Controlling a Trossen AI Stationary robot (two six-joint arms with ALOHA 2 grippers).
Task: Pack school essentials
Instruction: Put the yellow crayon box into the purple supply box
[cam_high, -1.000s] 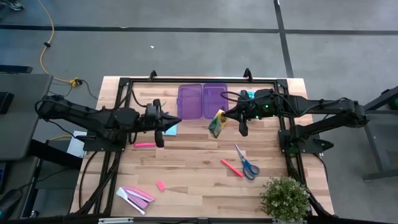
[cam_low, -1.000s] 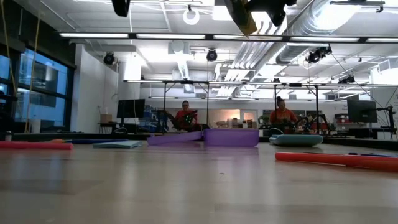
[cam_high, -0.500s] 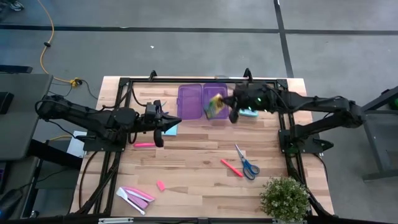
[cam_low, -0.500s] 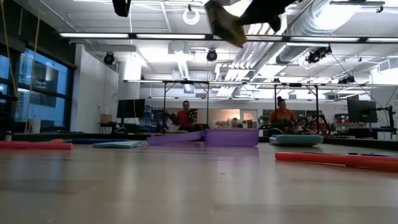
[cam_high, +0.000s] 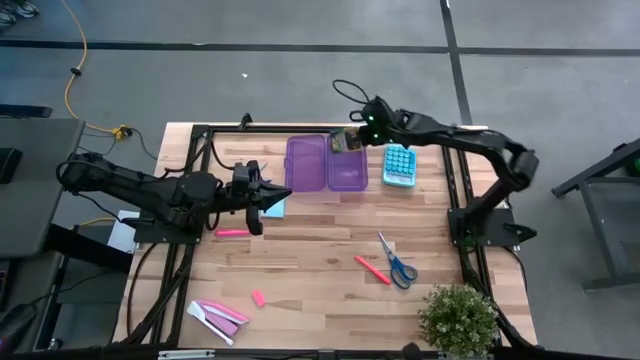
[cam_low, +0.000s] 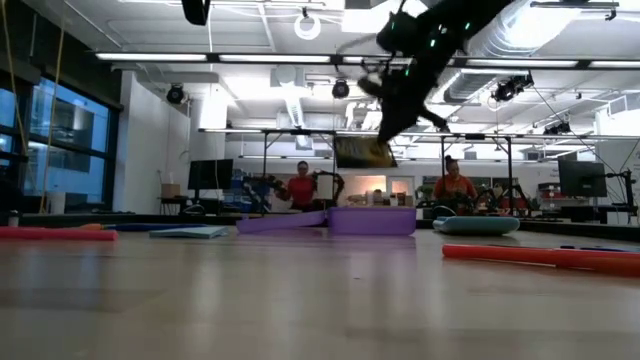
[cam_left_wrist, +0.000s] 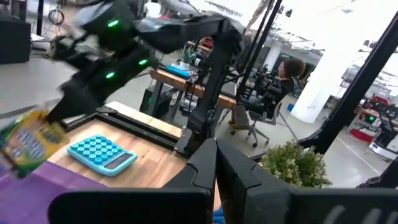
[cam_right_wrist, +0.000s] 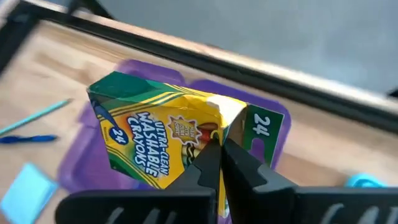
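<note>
The yellow crayon box hangs over the far part of the open purple case, with my right gripper shut on it. In the low view the box is a little above the case. My left gripper is shut and level, above the light-blue notepad left of the case. Blue-handled scissors and a pink marker lie flat at the near right. Another pink marker and a small pink eraser lie at the near left. My right gripper pinches the crayon box between its two fingers at the crumpled flap end. The fingers slant down from the table's far right side. The box hangs tilted below them, clear of the purple case.
A light-blue calculator lies right of the case. Flat pink-and-white pieces sit at the near left corner, a potted plant at the near right corner. Pencils lie left of the case. People sit in the room beyond the table.
My right gripper has carried the crayon box from beside the case's near right corner toward the table's far edge and down, rolling as it went. The box now hangs low over the case's far part. The left arm has stayed where it was.
</note>
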